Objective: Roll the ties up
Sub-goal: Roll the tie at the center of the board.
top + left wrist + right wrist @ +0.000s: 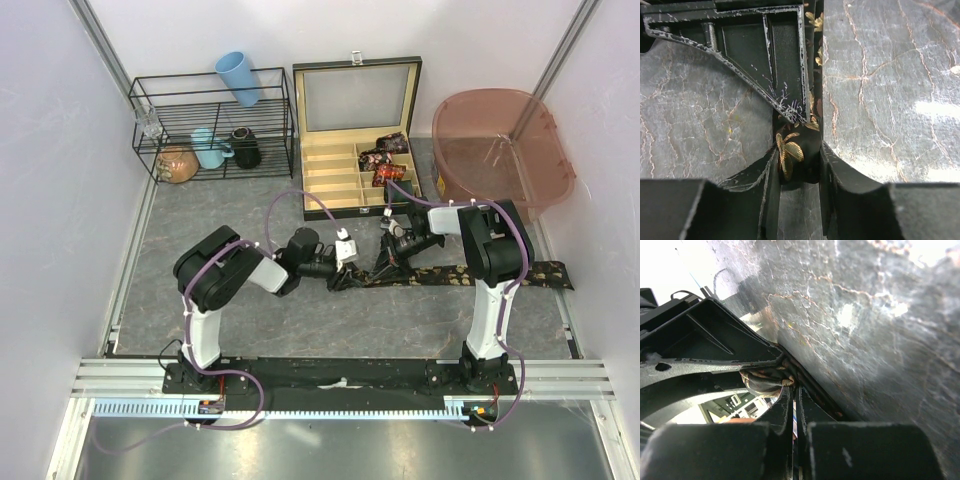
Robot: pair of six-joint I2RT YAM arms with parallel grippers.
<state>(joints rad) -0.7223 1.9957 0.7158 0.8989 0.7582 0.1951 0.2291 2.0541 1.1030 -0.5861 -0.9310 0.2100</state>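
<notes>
A dark tie (470, 275) with gold leaf prints lies flat across the table, running right from the middle. Its left end is folded into a small coil (790, 150). My left gripper (799, 150) has a finger against each side of that coil, low on the table (345, 275). My right gripper (392, 260) is shut, and its tips (791, 111) rest on the tie just behind the coil. In the right wrist view the coil (762, 382) sits at the closed tips (796, 387). Several rolled ties (387, 160) lie in the wooden box.
An open wooden compartment box (330, 170) stands at the back centre. A wire rack (210, 130) with a blue cup (240, 78) and mugs is at the back left. At the back right is a pink plastic tub (500, 145).
</notes>
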